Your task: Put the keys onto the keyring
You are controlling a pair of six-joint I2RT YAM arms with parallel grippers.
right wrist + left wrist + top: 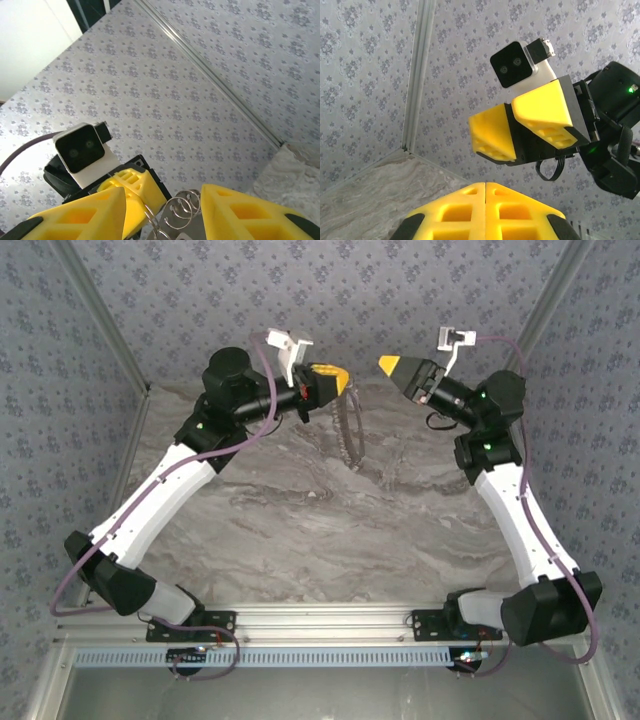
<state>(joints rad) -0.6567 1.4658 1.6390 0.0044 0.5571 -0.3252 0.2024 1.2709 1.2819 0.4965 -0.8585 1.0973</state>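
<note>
From above I see a grey marbled counter [300, 530] boxed in by flowered wallpaper [150, 300], with a metal rail [320, 620] along its near edge. The left jaws are pressed together on the top of the keyring [350, 435], which hangs over the counter's far middle. The right jaws stand apart just beside it. On the left wrist view, the right arm's camera [520, 62] blocks part of the wall. On the right wrist view, the ring's silvery loops poke up between the parted right jaws, and a frame post [215, 75] crosses the wallpaper behind.
</note>
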